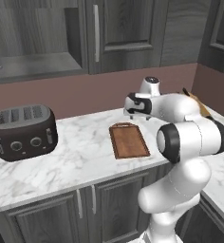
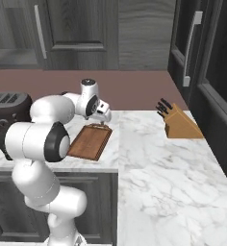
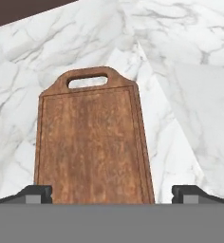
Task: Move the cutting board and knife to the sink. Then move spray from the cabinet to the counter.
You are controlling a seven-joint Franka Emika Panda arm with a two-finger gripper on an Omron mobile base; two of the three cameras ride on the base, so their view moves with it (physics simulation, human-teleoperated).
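1. Gripper (image 3: 112,192) spread wide and holding nothing in the hand view, one dark fingertip (image 3: 35,193) off each long edge of the cutting board (image 3: 91,142). Board directly ahead and below, flat on the counter (image 3: 190,109), long axis running straight away from the hand, handle slot at the far end. Jaw line set across the board's width, so probably lined up for a pinch on the two long edges.

2. Left base view: gripper (image 1: 131,113) poised above the far, handle-slot end of the cutting board (image 1: 129,141), apart from it. Board just beneath and toward the counter (image 1: 80,156) edge, lying lengthwise from back wall to front. Toaster (image 1: 23,131) well off to one side. Cabinet (image 1: 33,42) high above, door ajar, grey shelf showing.

3. Right base view: gripper (image 2: 105,114) hanging over the handle end of the cutting board (image 2: 90,141). Knife block (image 2: 180,124) well apart, on the far leg of the counter (image 2: 158,158). Straight descent looks like the call.
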